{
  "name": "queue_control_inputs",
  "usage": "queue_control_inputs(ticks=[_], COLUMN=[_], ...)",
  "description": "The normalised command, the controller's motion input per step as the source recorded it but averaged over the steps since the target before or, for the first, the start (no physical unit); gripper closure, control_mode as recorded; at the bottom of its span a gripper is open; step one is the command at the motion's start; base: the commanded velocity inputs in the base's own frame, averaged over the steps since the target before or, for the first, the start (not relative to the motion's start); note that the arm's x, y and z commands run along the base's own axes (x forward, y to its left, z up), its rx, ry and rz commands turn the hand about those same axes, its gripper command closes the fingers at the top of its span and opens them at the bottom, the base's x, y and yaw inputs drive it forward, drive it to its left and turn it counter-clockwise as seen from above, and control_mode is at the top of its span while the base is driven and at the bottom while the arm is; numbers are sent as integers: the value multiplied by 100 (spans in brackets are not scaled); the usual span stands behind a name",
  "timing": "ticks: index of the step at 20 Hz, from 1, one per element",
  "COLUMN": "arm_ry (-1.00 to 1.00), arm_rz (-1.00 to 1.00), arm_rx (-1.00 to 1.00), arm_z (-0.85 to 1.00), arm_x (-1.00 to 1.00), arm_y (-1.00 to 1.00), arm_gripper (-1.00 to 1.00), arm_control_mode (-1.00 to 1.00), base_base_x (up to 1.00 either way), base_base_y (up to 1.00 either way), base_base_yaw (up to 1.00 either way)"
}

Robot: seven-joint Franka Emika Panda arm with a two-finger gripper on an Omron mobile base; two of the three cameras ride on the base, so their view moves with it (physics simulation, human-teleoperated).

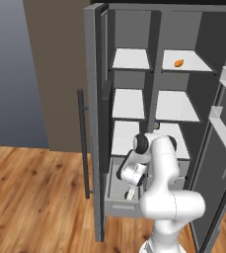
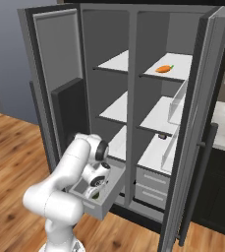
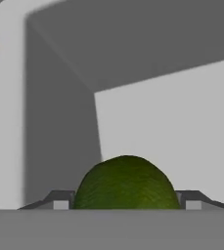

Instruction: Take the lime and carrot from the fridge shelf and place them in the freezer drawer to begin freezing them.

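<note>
My gripper (image 1: 130,193) hangs down inside the pulled-out grey freezer drawer (image 1: 120,208) at the bottom left of the fridge. In the hand view the dark green lime (image 3: 126,183) sits between the two fingertips (image 3: 60,201), which press against its sides, close above the drawer's pale floor. From the right base view the lime (image 2: 95,197) shows as a dark spot under the gripper (image 2: 95,191) within the drawer (image 2: 105,204). The orange carrot (image 1: 179,63) (image 2: 164,69) lies alone on the top right fridge shelf (image 1: 196,63) (image 2: 182,60).
Both fridge doors stand open: the left door (image 1: 92,123) beside the drawer, the right door (image 2: 192,128) with its bins. Two pale drawers (image 2: 153,184) sit under the right column. Wooden floor (image 1: 35,197) spreads to the left.
</note>
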Motion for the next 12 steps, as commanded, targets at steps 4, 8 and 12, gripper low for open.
queue_control_inputs(ticks=[4,8,12], arm_ry=[-12,-2,0], arm_rz=[0,0,0], arm_rx=[0,0,0], arm_z=[36,14,0], arm_x=[-18,-9,-10], arm_y=[0,0,0], arm_gripper=[-100,-100,-100], arm_control_mode=[-100,-100,-100], base_base_x=[0,0,0], base_base_y=[0,0,0], base_base_yaw=[0,0,0])
